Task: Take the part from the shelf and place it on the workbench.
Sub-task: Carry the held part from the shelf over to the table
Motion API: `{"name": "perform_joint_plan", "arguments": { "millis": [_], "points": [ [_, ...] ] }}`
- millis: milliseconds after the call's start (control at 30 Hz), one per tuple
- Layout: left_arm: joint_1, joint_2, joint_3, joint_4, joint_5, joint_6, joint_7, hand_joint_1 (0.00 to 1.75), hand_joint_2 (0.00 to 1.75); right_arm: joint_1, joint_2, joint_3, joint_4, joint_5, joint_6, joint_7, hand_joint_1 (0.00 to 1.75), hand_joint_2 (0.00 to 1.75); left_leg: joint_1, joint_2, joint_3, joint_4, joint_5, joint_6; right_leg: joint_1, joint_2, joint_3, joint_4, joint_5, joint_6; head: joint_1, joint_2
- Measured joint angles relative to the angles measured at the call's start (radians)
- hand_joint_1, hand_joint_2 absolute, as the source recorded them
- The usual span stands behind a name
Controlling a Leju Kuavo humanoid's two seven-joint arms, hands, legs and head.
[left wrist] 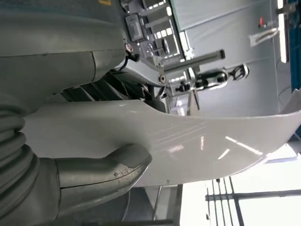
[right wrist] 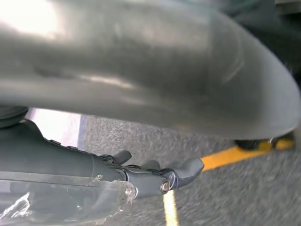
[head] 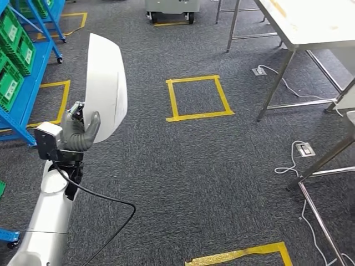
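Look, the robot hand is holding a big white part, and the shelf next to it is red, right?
Almost. The left robot hand does hold the big white part, but the shelf is blue, not red, with green bins on it. The head view shows this.

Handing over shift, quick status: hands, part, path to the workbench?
Left hand grips white curved part, held upright over the carpet. Right hand holds nothing, fingers out. Workbench ahead right; floor cables by its legs.
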Motion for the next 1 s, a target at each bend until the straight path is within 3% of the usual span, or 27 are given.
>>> {"name": "perform_joint_plan", "arguments": {
  "millis": [33, 100, 167, 200, 233, 300, 367, 400, 433, 467, 533, 600, 667, 700, 733, 800, 867, 900, 967, 1000],
  "points": [
    [-0.002, -0.001, -0.006, 0.003, -0.01, 0.015, 0.005, 1.75, 1.75, -0.001, 0.0, 0.0, 0.0, -0.002, -0.001, -0.001, 0.0, 0.0, 0.002, -0.026, -0.014, 0.033, -0.021, -0.004, -0.003, 0.012, 0.004, -0.005, 0.003, -0.006, -0.002, 0.0],
    [-0.002, -0.002, -0.011, 0.01, -0.017, 0.037, 0.012, 1.75, 1.75, -0.002, -0.001, 0.0, 0.0, -0.004, -0.001, -0.004, 0.0, 0.0, 0.004, -0.077, -0.076, 0.155, -0.079, -0.006, -0.007, 0.039, 0.007, -0.008, 0.005, -0.015, -0.007, 0.0],
    [-0.001, -0.002, -0.012, 0.019, -0.015, 0.05, 0.021, 1.75, 1.75, -0.003, 0.0, 0.001, 0.0, -0.006, 0.0, -0.009, 0.0, 0.0, 0.004, -0.089, -0.136, 0.252, -0.102, -0.008, -0.007, 0.072, 0.008, -0.008, 0.005, -0.017, -0.008, 0.0],
    [-0.001, -0.001, -0.012, 0.022, -0.012, 0.056, 0.024, 1.75, 1.75, -0.002, 0.0, 0.001, 0.0, -0.006, 0.0, -0.01, 0.0, 0.0, 0.004, -0.091, -0.142, 0.251, -0.084, -0.008, -0.008, 0.089, 0.008, -0.008, 0.005, -0.016, -0.008, 0.0],
    [-0.002, -0.001, -0.012, 0.025, -0.01, 0.064, 0.027, 1.75, 1.75, -0.001, 0.0, 0.002, 0.0, -0.006, -0.002, -0.012, 0.0, 0.0, 0.006, -0.094, -0.13, 0.213, -0.049, -0.009, -0.01, 0.105, 0.009, -0.007, 0.005, -0.014, -0.008, 0.0],
    [-0.009, -0.001, -0.012, 0.027, -0.023, 0.088, 0.033, 1.75, 1.75, -0.001, -0.001, 0.002, 0.0, -0.007, -0.007, -0.015, 0.0, 0.0, 0.014, -0.127, -0.074, 0.084, 0.023, -0.013, -0.012, 0.135, 0.007, -0.001, 0.004, -0.003, -0.008, 0.0],
    [-0.017, -0.002, -0.013, 0.028, -0.059, 0.12, 0.045, 1.75, 1.75, -0.003, -0.002, 0.003, 0.0, -0.009, -0.014, -0.017, 0.0, 0.0, 0.02, -0.163, -0.038, 0.006, 0.044, -0.011, -0.014, 0.159, -0.002, 0.005, 0.002, 0.011, -0.008, 0.0],
    [-0.022, -0.002, -0.015, 0.029, -0.074, 0.133, 0.051, 1.75, 1.75, -0.003, -0.003, 0.003, 0.0, -0.01, -0.018, -0.018, 0.0, 0.0, 0.019, -0.168, -0.034, -0.004, 0.041, -0.005, -0.015, 0.169, -0.007, 0.004, 0.003, 0.019, -0.008, 0.0],
    [-0.026, -0.003, -0.017, 0.029, -0.084, 0.141, 0.058, 1.75, 1.75, -0.001, -0.003, 0.003, 0.0, -0.01, -0.021, -0.019, 0.0, 0.0, 0.018, -0.158, -0.034, -0.005, 0.042, 0.005, -0.018, 0.178, -0.011, 0.001, 0.006, 0.025, -0.008, 0.0],
    [-0.032, -0.004, -0.02, 0.029, -0.089, 0.145, 0.063, 1.75, 1.75, 0.001, -0.003, 0.003, 0.0, -0.011, -0.023, -0.019, 0.0, 0.0, 0.017, -0.147, -0.033, -0.007, 0.043, 0.013, -0.019, 0.173, -0.014, 0.001, 0.006, 0.031, -0.008, 0.0],
    [-0.042, -0.004, -0.026, 0.029, -0.077, 0.128, 0.075, 1.75, 1.75, 0.002, -0.004, 0.003, 0.0, -0.012, -0.026, -0.023, 0.0, 0.0, 0.017, -0.125, -0.03, -0.011, 0.046, 0.028, -0.016, 0.119, -0.037, 0.041, -0.019, 0.039, -0.001, 0.0],
    [-0.046, 0.0, -0.03, 0.03, -0.027, 0.068, 0.093, 1.75, 1.75, -0.002, -0.004, 0.004, 0.0, -0.012, -0.026, -0.035, 0.0, 0.0, 0.012, -0.102, -0.028, -0.012, 0.044, 0.037, -0.014, 0.054, -0.096, 0.164, -0.083, 0.044, 0.007, 0.0],
    [-0.046, 0.005, -0.03, 0.035, 0.024, 0.011, 0.103, 1.75, 1.75, -0.005, -0.004, 0.004, 0.0, -0.012, -0.024, -0.049, 0.0, 0.0, 0.007, -0.074, -0.025, -0.012, 0.04, 0.04, -0.016, 0.037, -0.154, 0.279, -0.125, 0.046, 0.008, 0.0],
    [-0.046, 0.006, -0.03, 0.037, 0.038, -0.003, 0.104, 1.75, 1.75, -0.005, -0.004, 0.005, 0.0, -0.011, -0.022, -0.054, 0.0, 0.0, 0.005, -0.061, -0.023, -0.012, 0.038, 0.04, -0.016, 0.035, -0.159, 0.289, -0.119, 0.045, 0.008, 0.0],
    [-0.047, 0.006, -0.031, 0.04, 0.049, -0.012, 0.104, 1.75, 1.75, -0.005, -0.004, 0.005, 0.0, -0.01, -0.022, -0.058, 0.0, 0.0, 0.004, -0.048, -0.02, -0.012, 0.035, 0.04, -0.015, 0.032, -0.142, 0.256, -0.095, 0.044, 0.008, 0.0],
    [-0.048, 0.009, -0.03, 0.043, 0.072, -0.031, 0.104, 1.75, 1.75, -0.005, -0.004, 0.006, 0.0, -0.007, -0.022, -0.067, 0.0, 0.0, 0.001, -0.024, -0.01, -0.012, 0.027, 0.034, -0.01, -0.001, -0.067, 0.118, -0.033, 0.039, 0.008, 0.0],
    [-0.051, 0.014, -0.03, 0.044, 0.082, -0.046, 0.102, 1.75, 1.75, -0.007, -0.004, 0.01, 0.0, -0.007, -0.023, -0.072, 0.0, 0.0, -0.005, -0.005, -0.001, -0.012, 0.019, 0.026, -0.004, -0.03, -0.013, 0.023, -0.002, 0.03, 0.007, 0.0],
    [-0.052, 0.016, -0.031, 0.045, 0.074, -0.045, 0.1, 1.75, 1.75, -0.008, -0.004, 0.012, 0.0, -0.009, -0.024, -0.072, 0.0, 0.0, -0.007, 0.003, 0.002, -0.013, 0.017, 0.021, -0.001, -0.031, -0.007, 0.011, -0.003, 0.026, 0.007, 0.0],
    [-0.054, 0.019, -0.035, 0.046, 0.046, -0.033, 0.093, 1.75, 1.75, -0.009, -0.005, 0.013, 0.0, -0.014, -0.028, -0.067, 0.0, 0.0, -0.006, 0.018, 0.009, -0.018, 0.012, 0.01, -0.002, -0.007, -0.005, 0.005, 0.0, 0.015, 0.007, 0.0],
    [-0.055, 0.02, -0.037, 0.047, 0.034, -0.028, 0.09, 1.75, 1.75, -0.008, -0.005, 0.014, 0.0, -0.015, -0.029, -0.066, 0.0, 0.0, -0.004, 0.007, 0.009, -0.013, 0.006, 0.004, -0.004, 0.005, -0.002, 0.0, 0.001, 0.01, 0.005, 0.0]
  ]
}}
